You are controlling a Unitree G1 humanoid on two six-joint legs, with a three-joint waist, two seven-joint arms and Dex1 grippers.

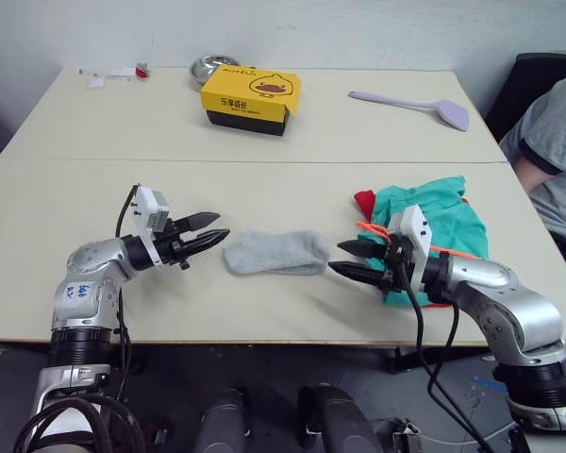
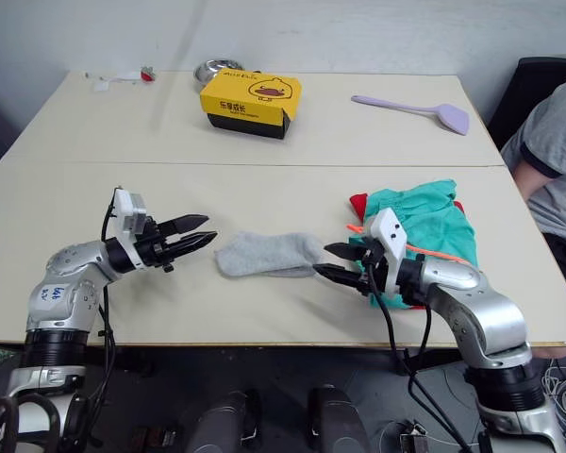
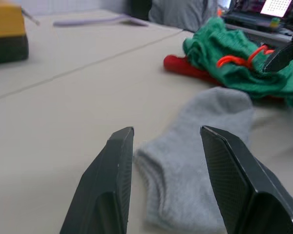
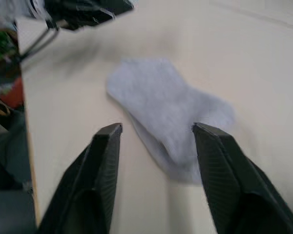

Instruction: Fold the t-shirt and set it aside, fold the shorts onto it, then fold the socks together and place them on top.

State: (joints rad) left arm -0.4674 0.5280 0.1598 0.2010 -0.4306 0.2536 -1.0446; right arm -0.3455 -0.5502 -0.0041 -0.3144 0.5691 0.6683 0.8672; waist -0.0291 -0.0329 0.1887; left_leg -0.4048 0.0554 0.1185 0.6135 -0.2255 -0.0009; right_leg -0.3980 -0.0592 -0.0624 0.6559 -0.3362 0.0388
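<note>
The socks [image 1: 275, 252] lie flat as one grey piece on the worktop [image 1: 264, 142], between the left gripper [image 1: 208, 229] and the right gripper [image 1: 351, 259], both released and holding nothing, each just beside one end. The shorts [image 1: 424, 219] sit bunched on the t-shirt [image 1: 363, 200] behind the right gripper.

The socks [image 1: 275, 253] are soft, matt grey knit cloth. To their right, the shorts [image 1: 434, 222] are crumpled teal cloth over the red cloth t-shirt [image 1: 364, 201]. The table [image 1: 75, 198] is smooth and matt beige. Far away sit a glossy yellow cardboard box [image 1: 251, 98], a shiny metal bowl [image 1: 211, 68] and a smooth lilac plastic spatula [image 1: 415, 105].
</note>
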